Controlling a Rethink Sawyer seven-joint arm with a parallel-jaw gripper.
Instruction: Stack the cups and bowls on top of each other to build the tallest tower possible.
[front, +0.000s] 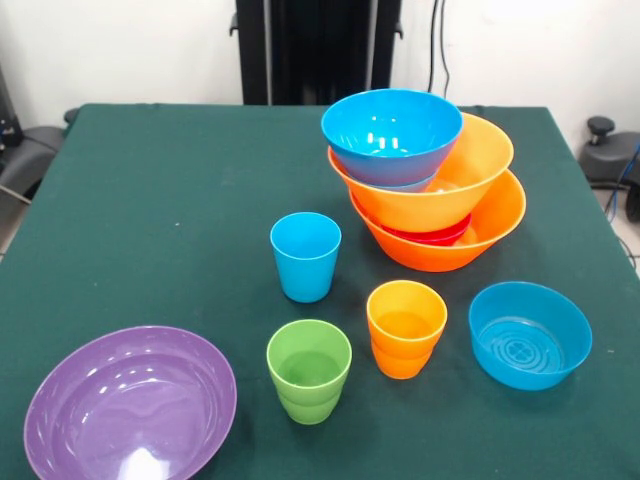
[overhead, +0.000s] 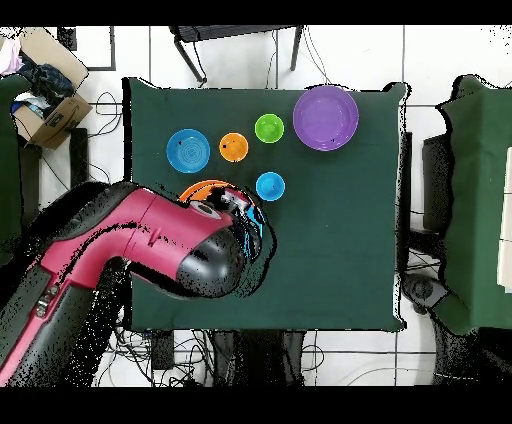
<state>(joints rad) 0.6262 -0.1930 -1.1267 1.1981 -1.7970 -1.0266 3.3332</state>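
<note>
Front view, near to far: purple bowl (front: 130, 405) sits lower left, mouth up; green cup (front: 309, 370), orange cup (front: 405, 328) and a small blue bowl (front: 530, 334) lie mid-frame, upright, axes vertical; blue cup (front: 305, 256) behind. Tower (front: 428, 180) stands upper right, leaning left. Stacking judged part done; next, a loose pc is to be picked. Arm (overhead: 150, 250) is seen overhead only; claw state can't be told.

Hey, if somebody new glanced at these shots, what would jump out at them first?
Probably the tower at the far right of the front view: a blue bowl nested atop two tilted orange bowls, with a sliver of red between them. Next, the wide purple bowl alone at the near left corner. In the overhead view, the red and black arm covers most of the pile.
</note>
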